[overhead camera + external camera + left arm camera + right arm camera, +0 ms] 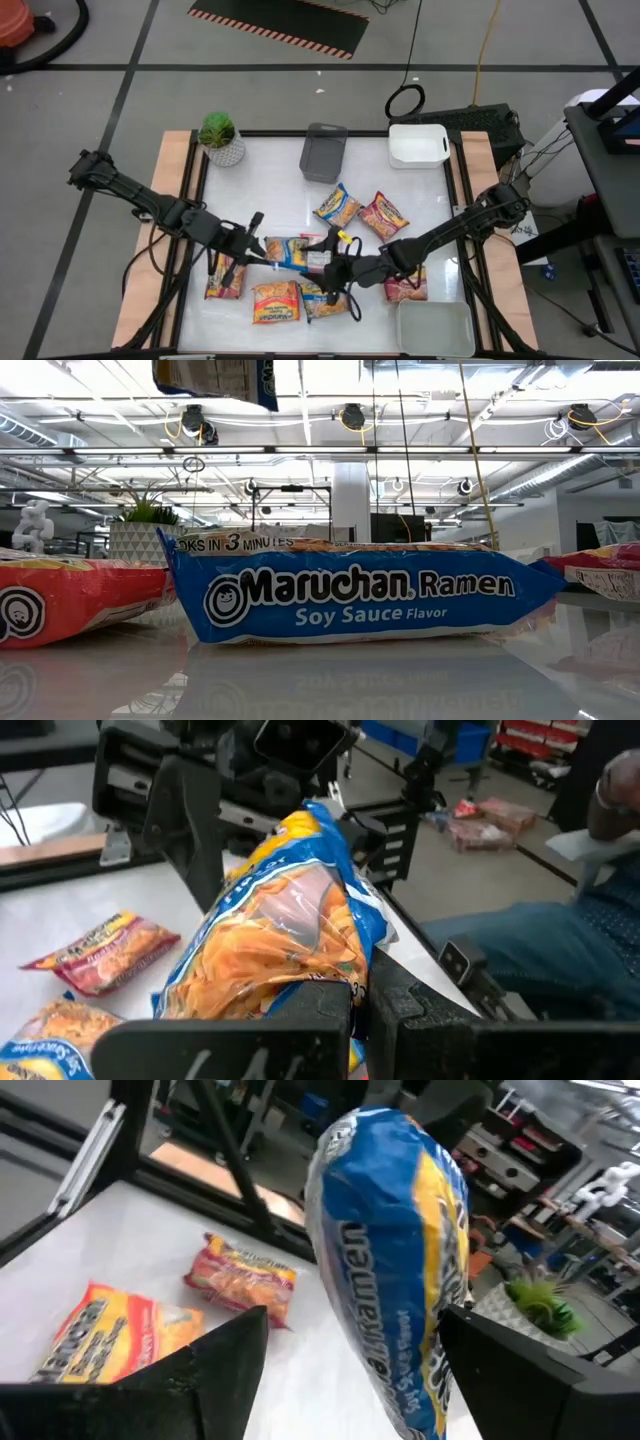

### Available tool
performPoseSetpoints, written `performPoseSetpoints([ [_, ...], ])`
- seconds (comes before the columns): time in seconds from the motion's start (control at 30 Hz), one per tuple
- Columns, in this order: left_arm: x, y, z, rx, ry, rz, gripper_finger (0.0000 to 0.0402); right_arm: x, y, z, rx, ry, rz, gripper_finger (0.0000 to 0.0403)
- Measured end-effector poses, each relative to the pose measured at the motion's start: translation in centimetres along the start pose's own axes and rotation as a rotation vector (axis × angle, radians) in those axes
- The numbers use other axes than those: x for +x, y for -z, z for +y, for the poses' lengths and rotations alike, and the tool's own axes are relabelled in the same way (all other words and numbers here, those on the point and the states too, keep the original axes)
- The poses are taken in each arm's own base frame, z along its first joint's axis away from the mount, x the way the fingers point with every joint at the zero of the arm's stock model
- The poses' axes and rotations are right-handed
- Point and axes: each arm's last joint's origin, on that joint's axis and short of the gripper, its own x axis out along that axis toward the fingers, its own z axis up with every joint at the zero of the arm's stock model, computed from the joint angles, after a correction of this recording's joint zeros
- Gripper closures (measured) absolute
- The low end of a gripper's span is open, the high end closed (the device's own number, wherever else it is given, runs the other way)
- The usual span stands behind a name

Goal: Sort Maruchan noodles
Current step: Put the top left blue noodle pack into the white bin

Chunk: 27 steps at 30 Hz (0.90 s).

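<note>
Left tool (262, 247) has its fingers pinched tight on one end of a blue-and-yellow noodle packet (288, 250), lifted off the tabletop (280, 180) near the front middle. Right tool (335, 262) meets it from the other side, its fingers spread wide with the packet's far end standing between them; whether they press the wrapper cannot be told. From the left wrist, the blue packet (290, 920) runs up and away from the clamped fingers (320, 1020), and the other arm's dark frame sits right behind it. From the right wrist, the same packet (395, 1260) fills the gap between the two spread fingers (225, 1360).

Down on the tabletop, an orange-and-yellow packet (276, 301) lies flat below the tools, with a red one (226, 275) at the left arm's side. Two more packets sit behind, a blue-yellow one (338, 207) and a red-yellow one (383, 214), side by side. Another red packet (405, 284) lies under the right arm. At table height, a blue soy sauce packet (360, 595) lies flat, front and centre.

At the back stand a grey tray (323, 153), a white tray (418, 145) and a potted plant (220, 138). A second white tray (435, 328) sits at the front right corner.
</note>
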Motion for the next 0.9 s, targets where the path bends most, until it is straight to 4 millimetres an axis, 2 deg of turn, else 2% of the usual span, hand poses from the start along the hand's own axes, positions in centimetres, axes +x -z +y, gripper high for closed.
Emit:
performPoseSetpoints([
  [0.27, 0.0, -0.1, 0.0, 0.002, -0.009, -0.014, 0.0396, 0.1, -0.9, -0.6, 0.046, 0.033, -0.09, 0.0106],
  [0.5, 0.0, -0.1, 0.0, 0.039, -0.003, -0.014, 0.0396, 0.3, -0.9, -0.7, 0.021, -0.04, -0.123, 0.0106],
  [0.9, 0.0, -0.4, 0.0, 0.053, -0.01, -0.044, 0.0396, 0.0, 1.1, -1.4, 0.076, 0.002, -0.275, 0.0106],
])
